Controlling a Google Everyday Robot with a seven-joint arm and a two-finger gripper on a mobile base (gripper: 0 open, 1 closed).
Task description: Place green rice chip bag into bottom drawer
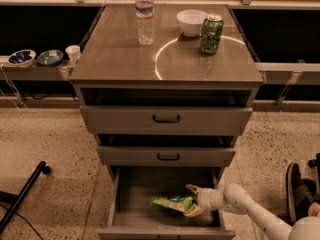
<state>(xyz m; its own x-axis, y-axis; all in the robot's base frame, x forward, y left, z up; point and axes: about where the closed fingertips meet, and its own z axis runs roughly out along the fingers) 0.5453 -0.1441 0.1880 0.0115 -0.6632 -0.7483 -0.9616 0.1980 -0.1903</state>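
Observation:
The green rice chip bag (170, 202) lies flat on the grey floor of the pulled-out bottom drawer (131, 204), near its middle. My gripper (192, 200) reaches into the drawer from the right on a white arm. Its fingers are spread, one above and one below the bag's right end. The gripper is low in the drawer, close to the floor.
The two upper drawers (166, 119) with black handles stand slightly pulled out. On the cabinet top are a water bottle (145, 15), a white bowl (191, 22) and a green soda can (211, 34). A black pole (22, 196) lies on the floor at left.

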